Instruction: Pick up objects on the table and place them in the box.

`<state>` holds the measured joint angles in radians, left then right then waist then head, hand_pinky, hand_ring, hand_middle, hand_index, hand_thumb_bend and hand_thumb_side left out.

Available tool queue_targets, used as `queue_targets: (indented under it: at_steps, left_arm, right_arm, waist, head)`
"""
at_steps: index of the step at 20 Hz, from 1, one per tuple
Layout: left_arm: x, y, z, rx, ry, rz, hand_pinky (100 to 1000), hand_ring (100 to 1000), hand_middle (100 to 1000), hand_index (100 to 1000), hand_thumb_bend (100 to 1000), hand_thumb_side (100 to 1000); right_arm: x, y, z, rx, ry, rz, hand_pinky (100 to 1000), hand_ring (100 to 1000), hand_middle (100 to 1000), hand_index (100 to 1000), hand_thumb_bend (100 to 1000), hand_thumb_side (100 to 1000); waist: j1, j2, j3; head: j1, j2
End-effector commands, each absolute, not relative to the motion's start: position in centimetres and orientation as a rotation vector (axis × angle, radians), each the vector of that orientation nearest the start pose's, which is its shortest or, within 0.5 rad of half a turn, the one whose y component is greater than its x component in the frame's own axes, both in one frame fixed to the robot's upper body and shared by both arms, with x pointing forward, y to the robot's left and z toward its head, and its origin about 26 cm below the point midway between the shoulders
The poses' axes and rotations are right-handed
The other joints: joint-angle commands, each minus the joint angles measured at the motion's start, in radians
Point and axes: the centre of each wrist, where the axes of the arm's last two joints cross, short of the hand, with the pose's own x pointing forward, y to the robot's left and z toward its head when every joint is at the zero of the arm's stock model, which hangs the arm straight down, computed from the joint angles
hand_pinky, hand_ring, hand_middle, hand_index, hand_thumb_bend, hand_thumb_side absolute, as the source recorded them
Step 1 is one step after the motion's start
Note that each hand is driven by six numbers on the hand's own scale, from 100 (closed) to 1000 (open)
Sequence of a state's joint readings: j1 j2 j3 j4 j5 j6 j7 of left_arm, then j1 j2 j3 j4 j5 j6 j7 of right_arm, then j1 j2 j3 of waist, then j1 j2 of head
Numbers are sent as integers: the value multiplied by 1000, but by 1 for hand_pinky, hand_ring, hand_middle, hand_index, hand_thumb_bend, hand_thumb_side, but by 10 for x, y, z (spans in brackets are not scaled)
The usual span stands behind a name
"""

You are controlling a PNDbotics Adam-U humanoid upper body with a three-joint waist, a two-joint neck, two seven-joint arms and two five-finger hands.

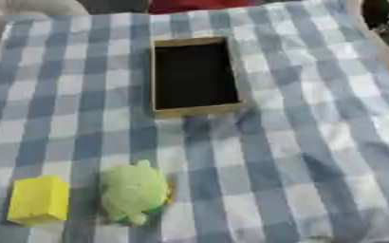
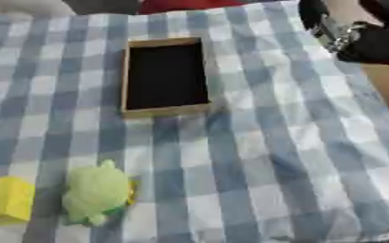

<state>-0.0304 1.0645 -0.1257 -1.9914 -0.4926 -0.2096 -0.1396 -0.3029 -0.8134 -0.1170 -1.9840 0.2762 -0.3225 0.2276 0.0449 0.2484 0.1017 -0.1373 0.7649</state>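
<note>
1. Left eye view: I see the bench covered by a blue-and-white checked cloth (image 1: 314, 142).
2. The shallow tan cardboard box with a dark inside (image 1: 195, 76) lies open at about twelve o'clock from the cloth's middle; I see nothing in it.
3. At about seven o'clock lies a soft green turtle-shaped toy (image 1: 133, 191), and just beside it, on its nine o'clock side, a bright yellow block (image 1: 38, 199). Both are well apart from the box.
4. A bit of a black and silver arm shows at the one o'clock corner.
5. Right eye view: the same arm, my right one, shows more fully at one o'clock, and I take the dark mass there for my right hand (image 2: 372, 42). Whether its fingers are spread or curled I cannot tell; it hangs off the cloth's right edge, touching none of the objects.
</note>
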Motion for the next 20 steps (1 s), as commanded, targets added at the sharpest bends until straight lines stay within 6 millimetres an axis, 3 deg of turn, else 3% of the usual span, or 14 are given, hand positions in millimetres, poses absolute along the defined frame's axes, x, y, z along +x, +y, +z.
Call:
queue_targets:
  at_steps: [1,10,20]
  left_arm:
    - [263,351,207,876,-1656,-1702,958,924,747,871,759,192]
    - [263,351,207,882,-1654,-1694,959,924,746,872,760,196]
    - [264,346,204,830,-1581,-1707,960,929,753,880,734,279]
  right_arm:
    - [282,-344,288,1067,2913,-1722,585,744,713,797,100,944]
    - [282,-345,289,1115,2903,-1714,592,745,710,797,100,955]
    - [283,-343,288,1135,2889,-1709,593,744,709,794,100,967]
  waist:
    - [0,-17,-1]
    - [-2,-18,-2]
    - [-2,-17,-9]
  head:
    - [28,5]
    - [45,5]
    - [49,5]
